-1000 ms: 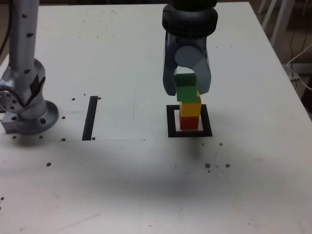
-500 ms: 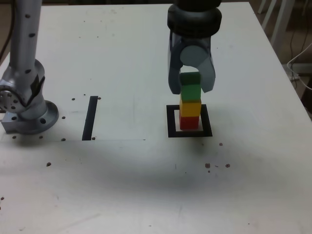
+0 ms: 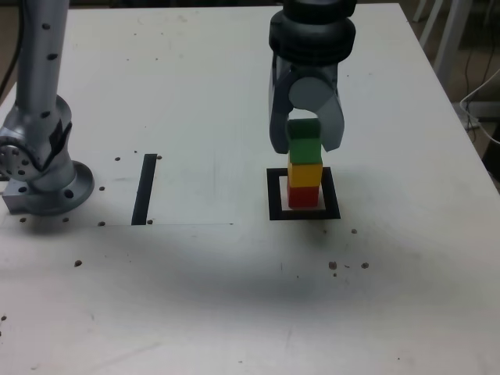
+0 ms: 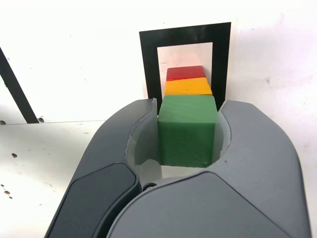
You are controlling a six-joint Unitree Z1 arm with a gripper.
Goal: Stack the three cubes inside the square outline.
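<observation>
The green cube (image 4: 187,130) sits on the yellow cube (image 3: 305,173) over the red cube (image 3: 304,195) inside the square outline (image 3: 274,195) on the tabletop (image 3: 195,297), jaws clamped on it, so only release seems left.

Arm (image 3: 312,16) cut off; specks (image 3: 348,266) indistinct

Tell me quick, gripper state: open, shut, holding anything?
Gripper: shut on the green cube, which sits atop the yellow cube and red cube in the square outline.
</observation>
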